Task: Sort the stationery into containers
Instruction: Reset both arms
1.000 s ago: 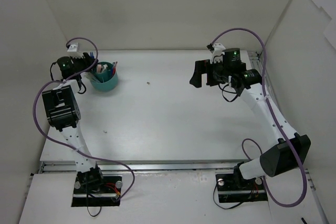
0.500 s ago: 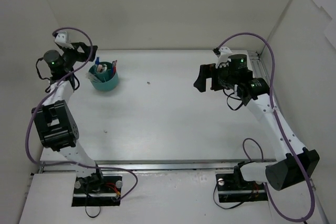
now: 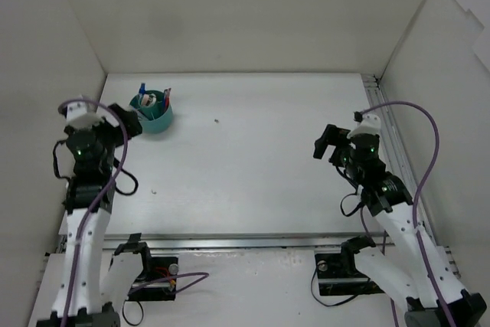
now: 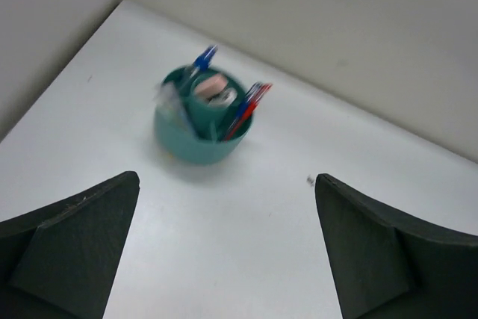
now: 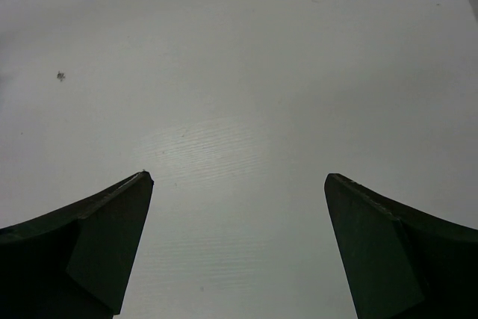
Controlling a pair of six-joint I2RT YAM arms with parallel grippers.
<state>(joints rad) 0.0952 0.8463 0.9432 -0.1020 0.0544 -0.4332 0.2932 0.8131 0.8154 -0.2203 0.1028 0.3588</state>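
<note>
The teal container (image 3: pixel 153 118) stands at the table's far left with the stationery upright in it: red and blue pens (image 4: pixel 246 102), a blue pen (image 4: pixel 203 57) and a pale piece in the central cylinder (image 4: pixel 215 89). In the left wrist view the container (image 4: pixel 198 140) is blurred and sits ahead of my left gripper (image 4: pixel 227 178), which is open and holds nothing. In the top view my left gripper (image 3: pixel 132 125) hangs just near-left of the container, apart from it. My right gripper (image 3: pixel 328 145) is over bare table at the right, and the right wrist view shows this gripper (image 5: pixel 239 176) open and empty.
White walls close in the table on the left, back and right. A small dark speck (image 3: pixel 217 121) lies on the table right of the container. A metal rail (image 3: pixel 387 124) runs along the right edge. No loose stationery shows on the table.
Both arms have drawn back toward the near edge. My left gripper has left the container's rim and opened wide. The right gripper stayed open.
</note>
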